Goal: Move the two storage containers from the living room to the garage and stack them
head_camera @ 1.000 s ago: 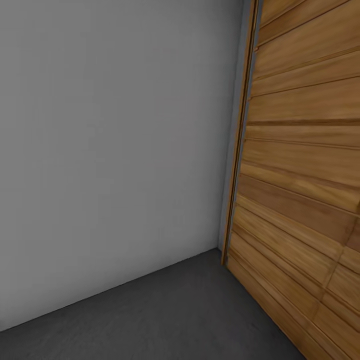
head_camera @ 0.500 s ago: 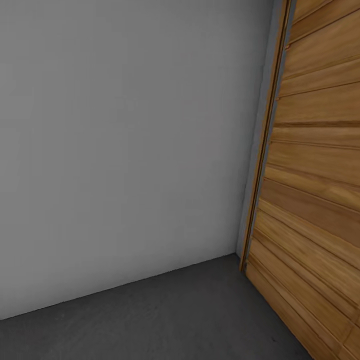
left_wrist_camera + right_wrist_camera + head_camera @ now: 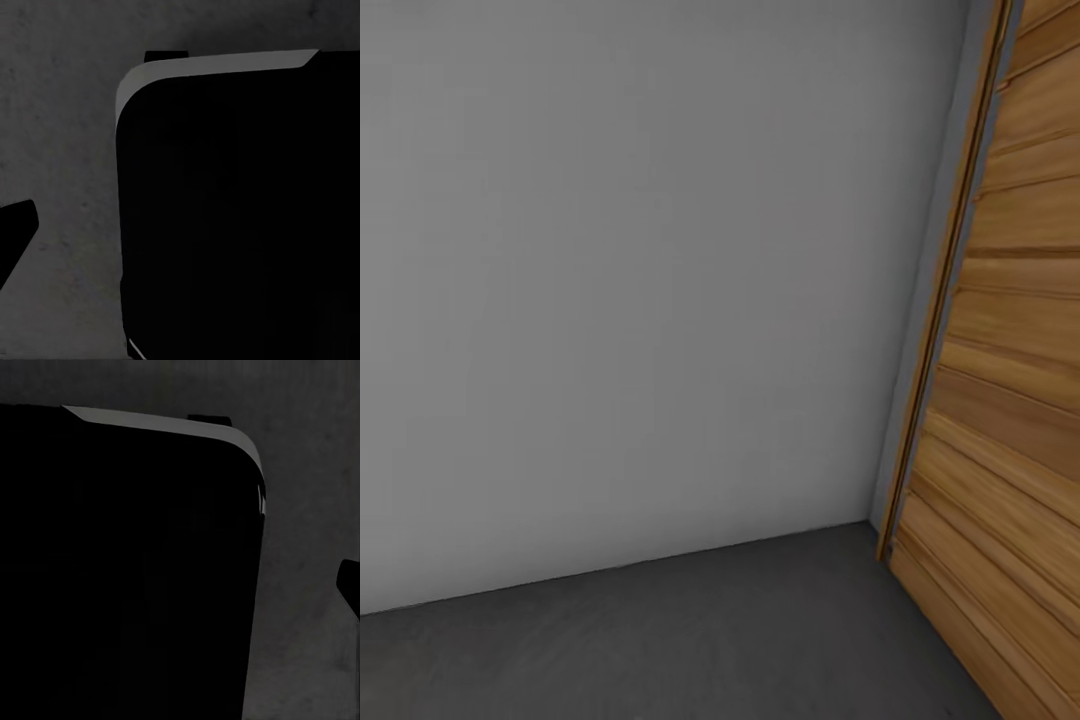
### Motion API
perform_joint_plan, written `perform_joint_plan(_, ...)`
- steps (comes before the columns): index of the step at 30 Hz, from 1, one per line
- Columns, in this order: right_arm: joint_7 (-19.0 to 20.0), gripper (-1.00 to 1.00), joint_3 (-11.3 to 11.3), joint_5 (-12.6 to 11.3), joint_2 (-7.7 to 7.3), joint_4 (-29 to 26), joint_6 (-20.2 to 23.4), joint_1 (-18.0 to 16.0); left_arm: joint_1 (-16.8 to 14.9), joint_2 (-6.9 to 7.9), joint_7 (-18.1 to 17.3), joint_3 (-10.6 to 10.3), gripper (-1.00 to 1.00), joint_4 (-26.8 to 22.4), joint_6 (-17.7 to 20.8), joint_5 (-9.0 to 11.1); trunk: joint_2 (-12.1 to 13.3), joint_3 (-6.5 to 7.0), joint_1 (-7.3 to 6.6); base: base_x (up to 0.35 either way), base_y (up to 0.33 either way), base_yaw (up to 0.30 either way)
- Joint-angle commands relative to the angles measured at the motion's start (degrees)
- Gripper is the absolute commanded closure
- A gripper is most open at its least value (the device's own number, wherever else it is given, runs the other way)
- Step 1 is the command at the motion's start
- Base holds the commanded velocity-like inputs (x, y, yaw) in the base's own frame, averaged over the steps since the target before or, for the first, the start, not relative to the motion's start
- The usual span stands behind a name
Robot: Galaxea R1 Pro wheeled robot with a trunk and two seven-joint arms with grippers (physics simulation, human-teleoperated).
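Since the head camera is staring into a corner of the garage, all you get there is a plain grey wall (image 3: 620, 280), a plank door (image 3: 1010, 400) and a strip of the dark concrete floor (image 3: 660, 640). No sign of either orange bin, so I can't say where they are right now.

Both wrist cameras look down at the same rough concrete (image 3: 60, 135), with a big black rounded body (image 3: 232, 217) that I take to be the robot's own base sitting close beside each arm (image 3: 127, 562). A dark sliver (image 3: 15, 232) at the frame edge might be a finger, but there's no telling whether either hand is spread or closed, or holding anything.

My guess is it's mid-drive. To do this bit well, I'd turn the base slowly away from the corner, keep the arms tucked, and get the bins or the exit into view before committing to any move.
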Motion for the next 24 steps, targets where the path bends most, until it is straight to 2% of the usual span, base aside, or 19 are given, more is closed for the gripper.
perform_joint_plan(1, -0.07, -1.00, 0.08, 0.22, 0.00, 0.03, -0.21, -0.01, -0.01, 0.00, -0.01, -0.03, -1.00, -0.04, -0.07, 0.00, -0.03, -0.04, 0.00, 0.000, 0.000, 0.268)
perform_joint_plan(24, -0.26, -1.00, -0.13, -0.34, 0.09, 0.04, -3.14, -0.01, -0.01, -0.06, -0.01, 0.04, -1.00, -0.11, -0.10, 0.09, -0.03, -0.04, 0.00, 0.000, 0.000, 0.272)
